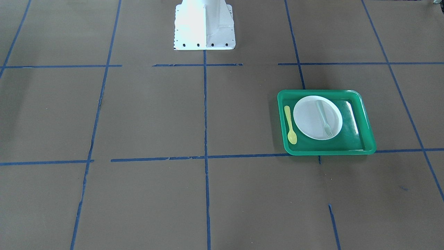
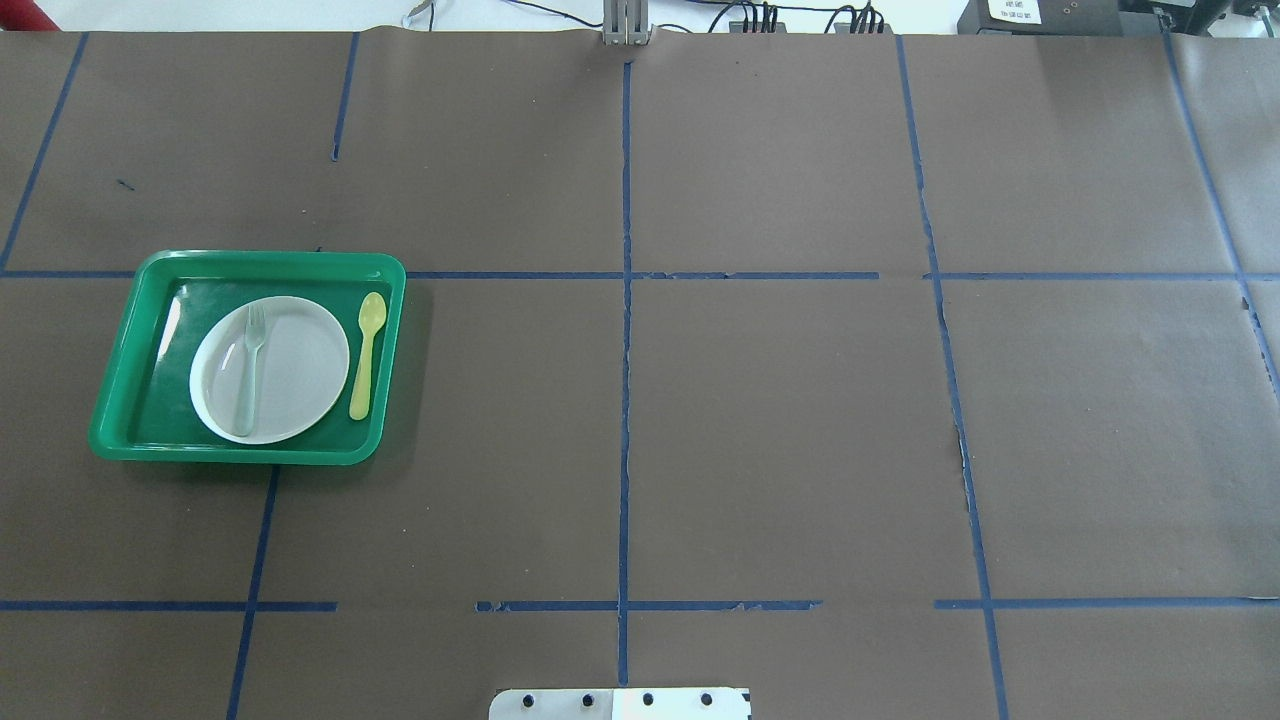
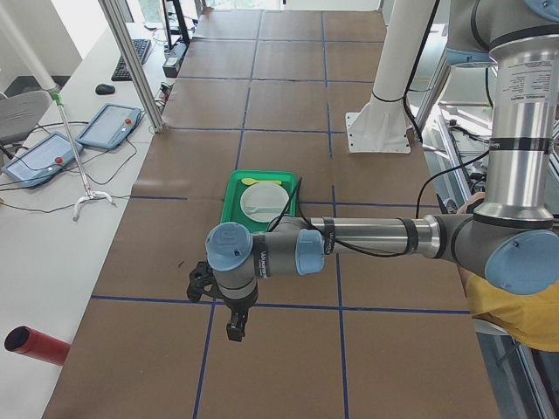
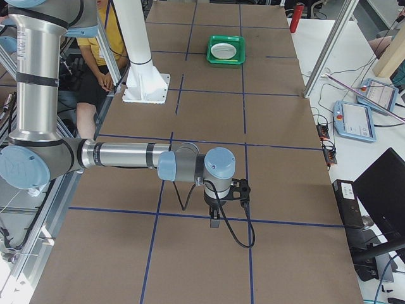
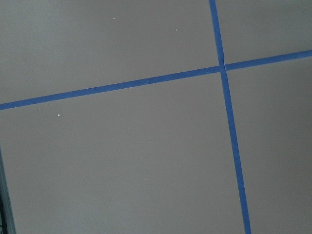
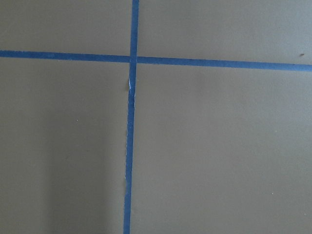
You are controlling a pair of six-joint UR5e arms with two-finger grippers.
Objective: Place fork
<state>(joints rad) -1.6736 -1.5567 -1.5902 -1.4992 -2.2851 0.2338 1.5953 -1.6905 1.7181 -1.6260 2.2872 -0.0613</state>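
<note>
Two arms reach well above the brown tabletop (image 1: 156, 114), one at each end, and both show only in the side views. The left gripper (image 3: 235, 330) hangs from a level forearm, fingers pointing down well above a blue tape line (image 3: 288, 305). The right gripper (image 4: 214, 220) hangs the same way above another tape line near the opposite end. Whether either pair of fingers is released or clenched cannot be told from these views; nothing can be made out between them. Each wrist camera shows only bare brown surface and crossing blue tape.

The fork (image 2: 248, 370) lies flat on the white plate (image 2: 300, 370), well apart from both pairs of fingers. It rests on the plate's half toward the robot's left, handle toward the robot and tines pointing away. The plate sits inside the green tray (image 2: 240, 455). Next to the plate, on the tray floor at the side toward the robot's right, lies a yellow plastic spoon (image 2: 366, 350), bowl pointing away from the robot.

Seen from the left end, the tray lies beyond the left fingers, farther along the tabletop. Seen from the right end, it sits small at the far end, far beyond the right fingers. The white robot pedestal (image 1: 204, 24) stands at the tabletop's edge, between the two arms.
</note>
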